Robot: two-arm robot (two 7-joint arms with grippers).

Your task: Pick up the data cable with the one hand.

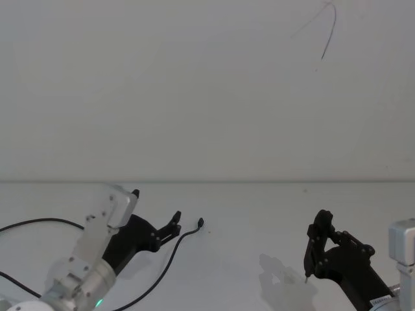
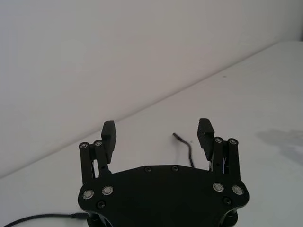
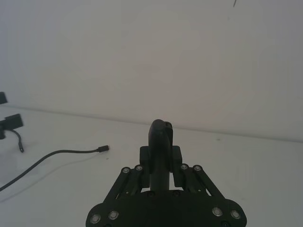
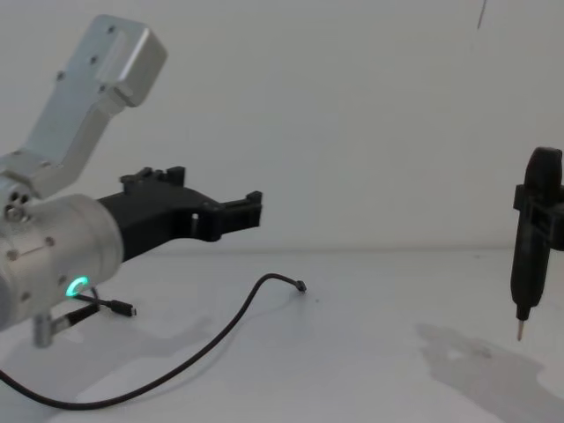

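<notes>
Data cable (image 1: 174, 253) lay loose on the white table (image 1: 246, 214), curving from the near edge up to its plug (image 1: 201, 222), which was raised a bit off the surface in chest view (image 4: 301, 287). Left gripper (image 1: 155, 207) sat just left of the plug, clear of the cable and above it per chest view (image 4: 216, 194). Its fingers were spread wide w/ nothing btwn them. In left wrist view the gripper (image 2: 157, 130) framed the cable end (image 2: 189, 152) nearer one finger (image 2: 205, 130), not touching. Green ring (image 4: 77, 286) was lit on that arm. Right gripper (image 1: 318, 249) was parked well right of the cable, holding a black pen-like tool pale tip down (image 4: 518, 333) above the table, fingers (image 3: 176, 156) closed on it. Cable also showed far off in right wrist view (image 3: 57, 152).
</notes>
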